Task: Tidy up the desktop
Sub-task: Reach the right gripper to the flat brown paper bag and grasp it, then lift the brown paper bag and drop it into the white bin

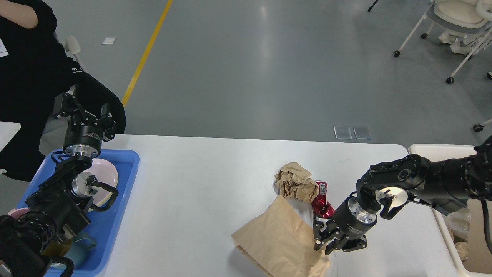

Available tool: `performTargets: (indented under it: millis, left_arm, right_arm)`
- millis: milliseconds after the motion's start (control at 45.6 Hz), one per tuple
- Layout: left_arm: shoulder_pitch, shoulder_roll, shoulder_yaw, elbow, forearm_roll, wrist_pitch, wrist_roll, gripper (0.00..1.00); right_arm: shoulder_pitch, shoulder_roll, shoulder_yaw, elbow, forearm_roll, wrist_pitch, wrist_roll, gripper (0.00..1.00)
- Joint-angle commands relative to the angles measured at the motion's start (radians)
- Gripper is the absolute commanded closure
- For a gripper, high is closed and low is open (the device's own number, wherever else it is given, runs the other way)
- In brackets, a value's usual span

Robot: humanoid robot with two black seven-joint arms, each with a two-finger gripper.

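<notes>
The white desktop point(200, 192) carries a flat brown paper bag point(276, 238), a crumpled ball of brown paper point(294, 181) and a red wrapper point(322, 200) beside it. My right gripper point(326, 244) is down at the bag's right edge, its fingers drawn close together on the paper. My left gripper point(82, 109) is raised above the far end of the blue tray point(132, 159), its fingers spread with nothing between them.
The blue tray at the left holds a pink plate point(109, 173) and other dishes partly hidden by my left arm. A cream bin point(430, 148) with trash stands off the right table edge. A person in black point(23, 77) sits far left; wheeled chairs point(453, 15) stand far right.
</notes>
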Motion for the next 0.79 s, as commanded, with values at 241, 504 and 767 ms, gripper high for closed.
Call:
performTargets:
  millis: [241,504,767]
  left_arm:
    - [0.0,0.0,0.0,0.0,0.001,0.0,0.0,0.04]
    - [0.0,0.0,0.0,0.0,0.0,0.0,0.0,0.04]
    - [0.0,0.0,0.0,0.0,0.0,0.0,0.0,0.04]
  right_arm:
    - [0.006,-0.006,0.02,-0.001,-0.002,-0.006,0.0,1.0]
    - [0.041,-0.067,0.06,0.019,-0.002,0.025,0.002,1.0]
    - [0.134,-0.167,0.116,0.048,-0.001,0.164,0.005,1.0]
